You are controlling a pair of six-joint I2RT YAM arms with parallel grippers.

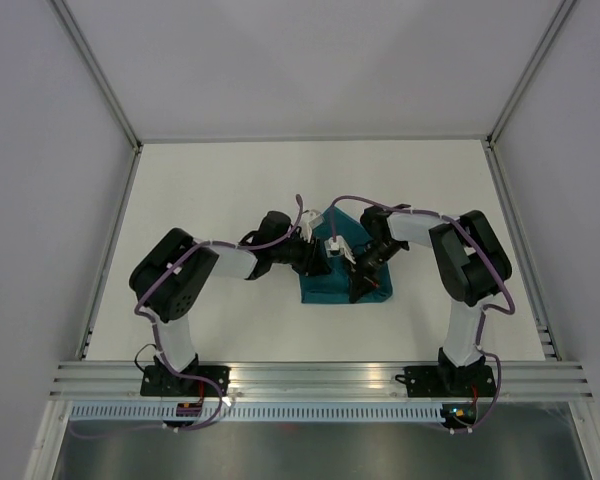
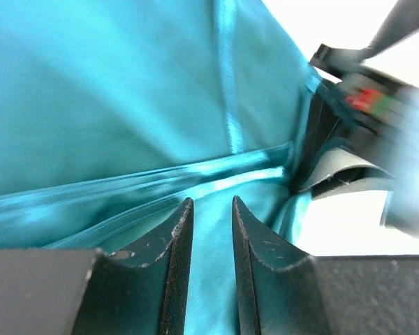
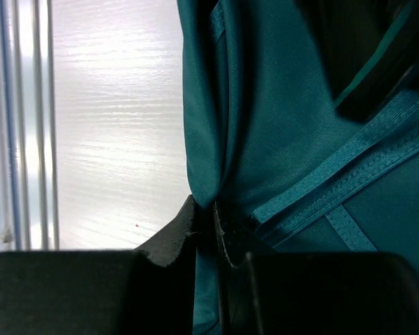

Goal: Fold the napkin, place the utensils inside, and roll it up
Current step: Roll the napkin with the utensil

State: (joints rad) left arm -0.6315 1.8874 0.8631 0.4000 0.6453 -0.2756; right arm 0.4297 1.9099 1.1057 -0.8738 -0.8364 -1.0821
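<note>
**The napkin** (image 1: 325,288), a plain teal cloth, lies on the white worktop (image 1: 230,180) a little right of centre, between my two arms and well in from the near edge. Its near border lies flat and straight, and its far part narrows to a peak. It is partly doubled over, with more than one layer showing. My right pincer (image 1: 358,288) comes down on the right portion of the cloth. In the right wrist view its fingers (image 3: 174,237) are pressed together on a raised fold of the napkin (image 3: 279,139), with the fabric pinched between the pads and rising as a ridge beyond them. Stitched hem bands (image 3: 349,167) run diagonally across the cloth beside that fold. My left pincer (image 1: 320,258) sits over the left portion of the napkin. In the left wrist view its fingers (image 2: 174,244) stand a narrow gap apart, and the napkin (image 2: 126,105) shows through the gap and spreads beyond the tips; I cannot tell whether the tips touch it. A glossy seam (image 2: 227,91) crosses the cloth there. Beside the napkin, bare worktop (image 3: 112,139) reaches a metal rail (image 3: 21,139). Purple cables (image 1: 355,198) loop along both arms.
</note>
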